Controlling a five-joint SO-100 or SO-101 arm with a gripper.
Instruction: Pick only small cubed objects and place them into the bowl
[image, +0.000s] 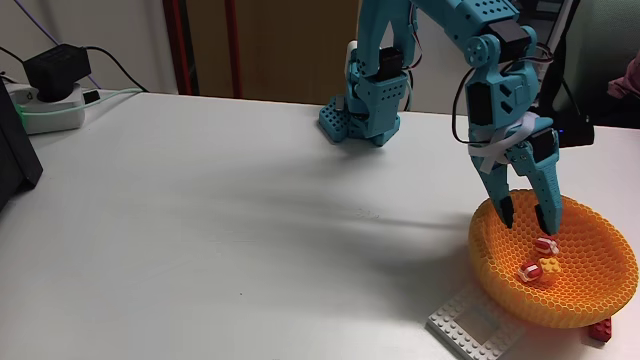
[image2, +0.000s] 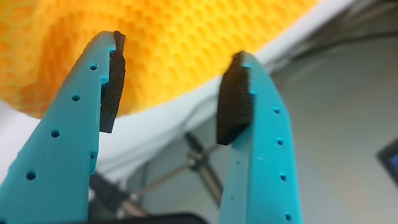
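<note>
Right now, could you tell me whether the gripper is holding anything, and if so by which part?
Nothing is held. The gripper hangs open over the orange bowl, its foam pads bare; three small cubes lie inside the bowl.

White table (image: 200, 220) fills the foreground; behind it, a pale wall (image: 130, 45), a brown panel (image: 280, 45), and a power strip (image: 50, 105) at the table's left edge.

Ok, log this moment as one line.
gripper: open, empty, above bowl | cubes in bowl: striped, striped, yellow-orange | white plate: on table
</note>
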